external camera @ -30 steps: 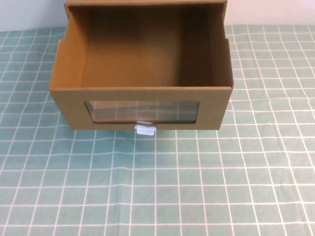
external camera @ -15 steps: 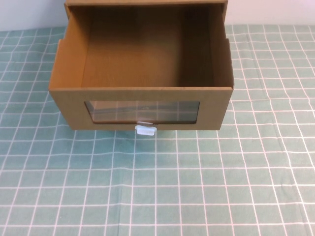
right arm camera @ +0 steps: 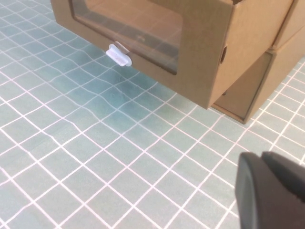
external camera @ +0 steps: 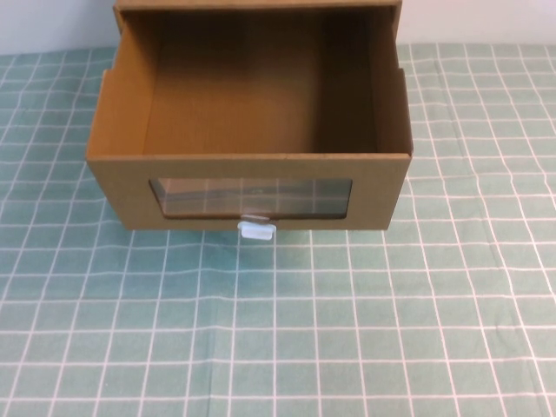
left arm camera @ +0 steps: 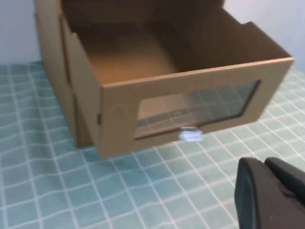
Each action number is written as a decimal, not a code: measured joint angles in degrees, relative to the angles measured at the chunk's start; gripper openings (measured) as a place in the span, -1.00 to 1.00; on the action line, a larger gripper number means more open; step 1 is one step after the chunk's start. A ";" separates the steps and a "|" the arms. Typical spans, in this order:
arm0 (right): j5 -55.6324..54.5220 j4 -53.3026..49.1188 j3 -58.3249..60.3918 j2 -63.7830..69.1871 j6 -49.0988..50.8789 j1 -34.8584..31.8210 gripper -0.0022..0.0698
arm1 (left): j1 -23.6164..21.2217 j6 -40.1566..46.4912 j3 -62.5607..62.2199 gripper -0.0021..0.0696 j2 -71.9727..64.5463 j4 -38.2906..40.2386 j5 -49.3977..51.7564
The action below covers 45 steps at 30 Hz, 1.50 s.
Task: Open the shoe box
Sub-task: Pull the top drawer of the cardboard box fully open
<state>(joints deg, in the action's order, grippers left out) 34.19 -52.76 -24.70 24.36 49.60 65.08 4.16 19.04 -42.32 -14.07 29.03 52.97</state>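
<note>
The brown cardboard shoe box (external camera: 122, 187) stands at the back middle of the table. Its drawer is slid out toward me and its inside is empty. The front panel has a clear window (external camera: 252, 197) and a small white pull tab (external camera: 257, 228) under it. Neither arm appears in the high view. My left gripper (left arm camera: 264, 163) hovers low over the cloth, off the box's front left, shut on nothing, with the tab (left arm camera: 190, 136) ahead of it. My right gripper (right arm camera: 262, 157) is likewise shut and empty, off the front right corner, away from the tab (right arm camera: 119, 55).
A green cloth with a white grid (external camera: 278, 330) covers the table. The outer sleeve (right arm camera: 286, 52) of the box sits behind the drawer, against a pale back wall (external camera: 52, 22).
</note>
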 joint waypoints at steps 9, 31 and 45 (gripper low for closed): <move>-0.10 0.00 0.00 0.00 0.00 0.00 -0.97 | 0.00 -0.51 16.58 -0.96 9.95 -5.15 -24.26; -0.22 -0.13 0.00 0.00 0.02 0.00 -0.97 | 0.00 -5.08 43.82 -0.96 14.71 -21.40 -30.82; -0.22 -0.13 0.00 0.00 0.12 0.00 -0.97 | 0.00 -4.99 43.82 -0.96 14.71 -22.37 -30.45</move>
<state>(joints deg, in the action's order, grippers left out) 33.97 -52.89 -24.70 24.36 49.72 65.08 4.16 14.05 1.50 0.64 6.67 22.53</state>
